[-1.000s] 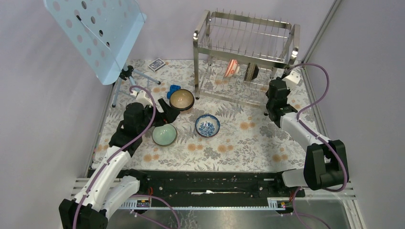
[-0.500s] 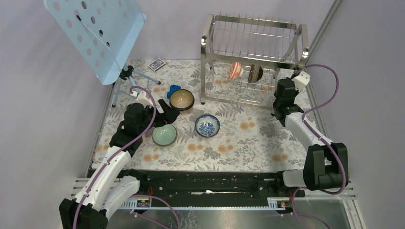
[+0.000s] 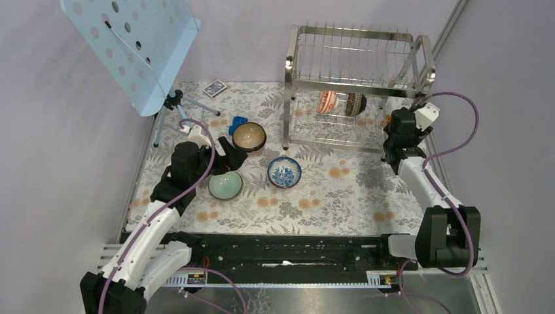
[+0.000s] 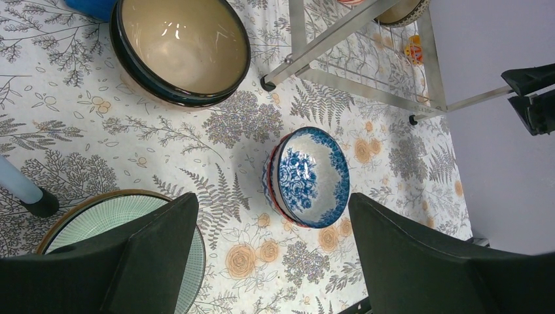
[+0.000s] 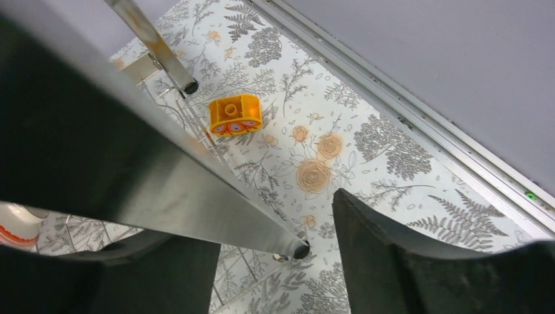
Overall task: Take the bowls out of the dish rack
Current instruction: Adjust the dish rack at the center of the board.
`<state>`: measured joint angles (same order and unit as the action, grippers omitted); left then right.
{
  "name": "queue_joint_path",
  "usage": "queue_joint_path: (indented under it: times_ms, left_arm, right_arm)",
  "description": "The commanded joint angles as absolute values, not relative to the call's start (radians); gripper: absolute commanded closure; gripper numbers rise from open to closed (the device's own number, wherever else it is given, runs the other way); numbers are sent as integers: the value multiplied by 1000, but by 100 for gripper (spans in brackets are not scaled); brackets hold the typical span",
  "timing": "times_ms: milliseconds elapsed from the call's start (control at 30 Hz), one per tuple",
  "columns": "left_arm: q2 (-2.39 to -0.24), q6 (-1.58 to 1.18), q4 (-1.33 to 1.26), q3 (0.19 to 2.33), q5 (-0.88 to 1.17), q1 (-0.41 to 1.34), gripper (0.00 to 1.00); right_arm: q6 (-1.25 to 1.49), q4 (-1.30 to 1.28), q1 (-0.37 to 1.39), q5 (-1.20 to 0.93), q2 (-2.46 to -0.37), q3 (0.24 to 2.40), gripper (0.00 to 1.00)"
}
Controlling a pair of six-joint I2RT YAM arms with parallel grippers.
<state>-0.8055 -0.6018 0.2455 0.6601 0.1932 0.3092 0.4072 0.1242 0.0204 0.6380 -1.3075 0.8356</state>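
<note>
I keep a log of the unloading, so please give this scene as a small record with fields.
Dish rack: far right of table, two bowls on its lower tier
In rack: orange-red patterned bowl, dark bowl, both on edge
On table: brown bowl, blue-and-white bowl, pale green bowl, all upright
Left pincer: open, empty, over the table bowls
Right pincer: open, a rack tube between its fingers

The left hand (image 4: 271,201) partly hides the pale green bowl (image 4: 98,219).
</note>
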Motion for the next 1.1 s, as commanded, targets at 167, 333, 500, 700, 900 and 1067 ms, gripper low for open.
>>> queue_joint_path:
  times_ms: [167,333,500,700,900,1067]
  left_arm:
    - [-783,-597,209,653,189,313,11]
    - [-786,-599,209,651,194,312,11]
    - [-787,-601,206,650,200,313,11]
    - [-785,-597,208,650,189,313,11]
    - [-759,-590,221,641,162,313,11]
    - [-766,-588,222,641,160,313,11]
  right_arm:
    - [464,-125,6,491,-1133,867,22]
    - [500,-221,22,360,-936,805,19]
    - [470,-325,130,270,-740,768,21]
    - [430,-361,421,376,-747,713,23]
    - [425,-136,467,438,-865,627,25]
    - [367,214,474,575,-1043,580,28]
